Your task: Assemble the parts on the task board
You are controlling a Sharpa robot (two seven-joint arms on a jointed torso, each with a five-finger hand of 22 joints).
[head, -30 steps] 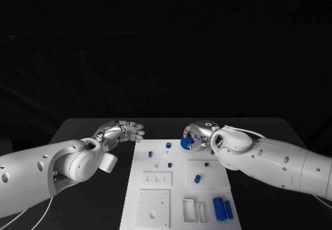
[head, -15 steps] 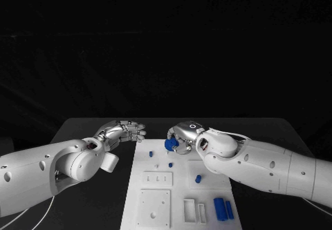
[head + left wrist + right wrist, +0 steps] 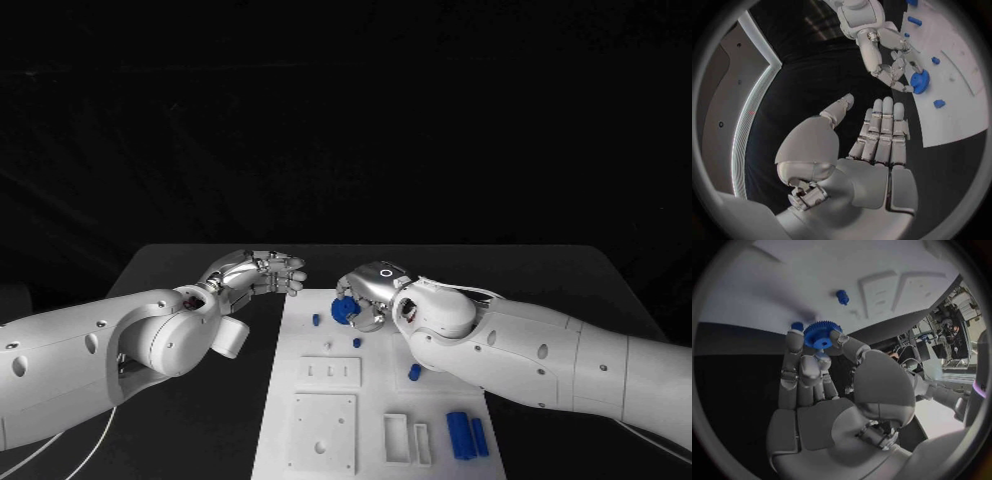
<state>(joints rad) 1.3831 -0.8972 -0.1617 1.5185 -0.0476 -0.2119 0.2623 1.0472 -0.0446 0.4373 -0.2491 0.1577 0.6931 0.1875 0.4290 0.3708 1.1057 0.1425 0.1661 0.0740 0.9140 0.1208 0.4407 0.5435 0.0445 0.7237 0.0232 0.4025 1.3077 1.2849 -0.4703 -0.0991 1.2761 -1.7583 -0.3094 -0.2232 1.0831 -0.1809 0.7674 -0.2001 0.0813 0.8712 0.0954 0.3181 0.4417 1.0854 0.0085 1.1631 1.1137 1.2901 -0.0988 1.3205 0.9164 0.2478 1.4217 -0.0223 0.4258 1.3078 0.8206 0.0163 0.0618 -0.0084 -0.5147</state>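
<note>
Black table (image 3: 188,268), white task board (image 3: 372,400) lying flat at its middle, reaching the near edge

Bench (image 3: 173,262): black top, matte, pale light along far edge, carries white board at middle. Far corners rounded. Backdrop (image 3: 346,120): dark, faintly creased cloth behind bench. Cable (image 3: 87,440): thin, white, looping over bench at near left corner. Second thin pale cable at near right corner, partly hidden.
</note>
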